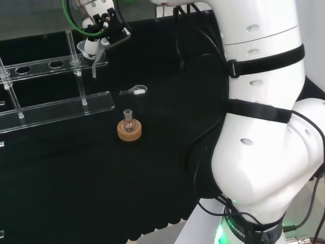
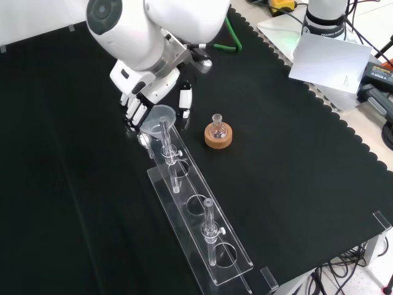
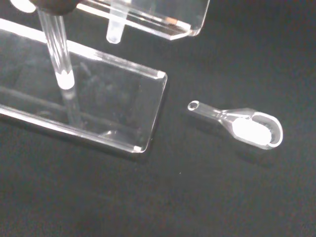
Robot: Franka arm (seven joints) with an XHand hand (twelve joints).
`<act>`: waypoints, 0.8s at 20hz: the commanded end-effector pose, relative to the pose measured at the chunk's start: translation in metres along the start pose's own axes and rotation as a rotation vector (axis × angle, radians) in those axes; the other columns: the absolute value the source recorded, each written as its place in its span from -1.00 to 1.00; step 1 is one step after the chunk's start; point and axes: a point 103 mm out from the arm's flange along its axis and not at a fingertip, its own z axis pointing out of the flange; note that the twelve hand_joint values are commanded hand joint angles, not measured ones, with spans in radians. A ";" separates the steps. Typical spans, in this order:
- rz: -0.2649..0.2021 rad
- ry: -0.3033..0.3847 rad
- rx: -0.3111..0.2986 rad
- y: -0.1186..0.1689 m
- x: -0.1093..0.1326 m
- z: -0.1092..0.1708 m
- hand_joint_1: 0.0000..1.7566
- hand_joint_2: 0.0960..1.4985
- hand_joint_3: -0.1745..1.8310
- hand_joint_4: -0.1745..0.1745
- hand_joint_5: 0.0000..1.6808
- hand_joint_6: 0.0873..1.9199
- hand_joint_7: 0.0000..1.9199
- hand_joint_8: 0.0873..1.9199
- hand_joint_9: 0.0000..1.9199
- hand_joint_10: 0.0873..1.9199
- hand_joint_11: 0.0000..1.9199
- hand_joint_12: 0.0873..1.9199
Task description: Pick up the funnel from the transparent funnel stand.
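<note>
The black cloth surface [image 2: 295, 153] carries everything, and across it runs the transparent funnel stand [image 2: 199, 230] — a long clear rack on thin posts, its top plate pierced with holes so that stems can hang free of the cloth. At the rack's end nearest the arm sits the funnel [image 2: 161, 117], its cone resting in the end hole and its stem dropping below the plate, as the head view shows. The hand [image 2: 142, 106] has its fingers curled round the cone's rim with the thumb on the other side; it appears closed on the funnel, though the cone looks not yet raised from its hole. Just beside the rack stands a small flask [image 2: 217, 125] on a cork ring [image 2: 219, 137], kept upright by it. Smallest, a clear scoop [image 3: 242, 123] holding white powder lies flat nearby.
</note>
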 end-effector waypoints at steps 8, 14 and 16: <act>0.070 -0.088 -0.159 -0.053 -0.015 -0.060 -0.05 0.37 -1.00 -0.11 -0.16 -0.88 -0.37 -0.37 -0.13 -0.56 -0.42 0.28; 0.114 -0.094 -0.162 -0.088 -0.025 -0.067 -0.05 0.38 -1.00 -0.09 -0.24 -0.68 -0.36 -0.38 -0.11 -0.59 -0.42 0.27; 0.126 -0.091 -0.163 -0.100 -0.027 -0.066 -0.05 0.38 -1.00 -0.09 -0.26 -0.64 -0.36 -0.38 -0.11 -0.59 -0.42 0.27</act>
